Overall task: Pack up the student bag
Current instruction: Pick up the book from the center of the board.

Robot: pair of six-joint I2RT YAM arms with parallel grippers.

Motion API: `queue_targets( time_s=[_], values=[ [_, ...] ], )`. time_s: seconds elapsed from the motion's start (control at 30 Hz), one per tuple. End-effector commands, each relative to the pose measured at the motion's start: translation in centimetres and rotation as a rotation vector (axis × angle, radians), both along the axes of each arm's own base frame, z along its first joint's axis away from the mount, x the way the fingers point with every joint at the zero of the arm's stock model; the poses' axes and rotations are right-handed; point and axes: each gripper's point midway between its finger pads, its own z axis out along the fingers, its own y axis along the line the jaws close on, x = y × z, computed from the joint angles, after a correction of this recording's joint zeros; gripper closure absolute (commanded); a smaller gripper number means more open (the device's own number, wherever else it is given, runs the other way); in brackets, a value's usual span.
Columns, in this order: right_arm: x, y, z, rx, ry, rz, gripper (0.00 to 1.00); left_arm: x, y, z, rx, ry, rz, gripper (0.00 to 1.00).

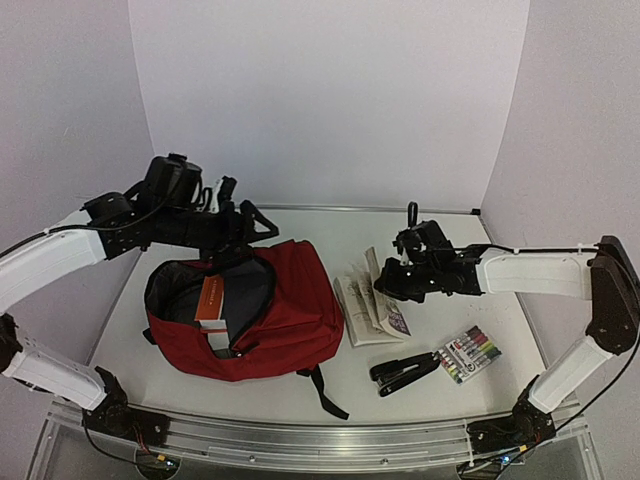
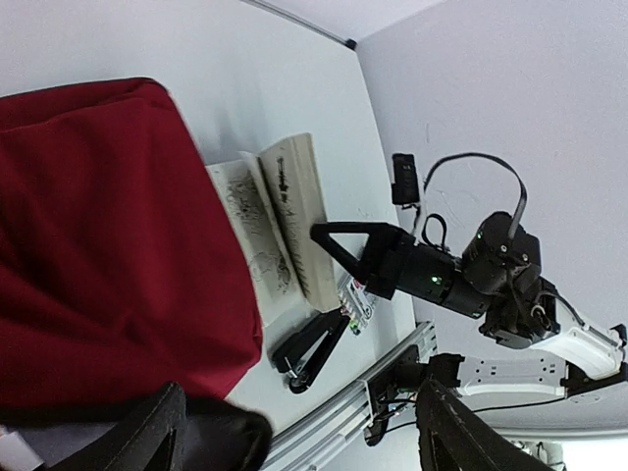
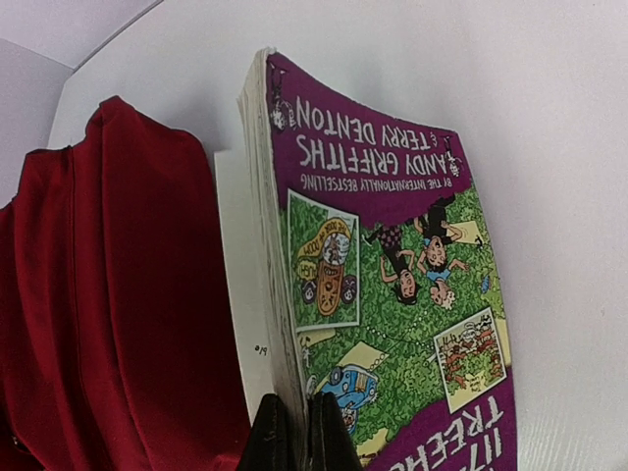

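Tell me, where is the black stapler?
In the top view, the black stapler lies right of centre, near the front edge, between the dark red fabric backpack and the pack of coloured markers.

Bright, even light fills the room, maybe from above. Soft shadows lie beside the bag (image 1: pixel 290 300). The top view bends at its edges. Up close, the right fingers (image 3: pixel 267 442) look blurry.

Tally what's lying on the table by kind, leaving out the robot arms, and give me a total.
Backpack: 1
Book: 1
Stapler: 1
Marker pack: 1
Total: 4
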Motion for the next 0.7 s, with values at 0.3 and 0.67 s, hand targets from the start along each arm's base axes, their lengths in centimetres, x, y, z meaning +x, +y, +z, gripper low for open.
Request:
queue_targets(
  time_s=[0.3,0.67],
  values=[
    [-0.1,0.9,3.9,0.155,-0.089,0.003,1.00,4.8,-13.3,-4.5,-0.083,0.048,-0.119,0.17],
    [-0.6,1.3,4.2,0.187,-0.098,0.032,1.00,6.7,-18.8,-10.4,-0.095,0.142,-0.223,0.16]
  ],
)
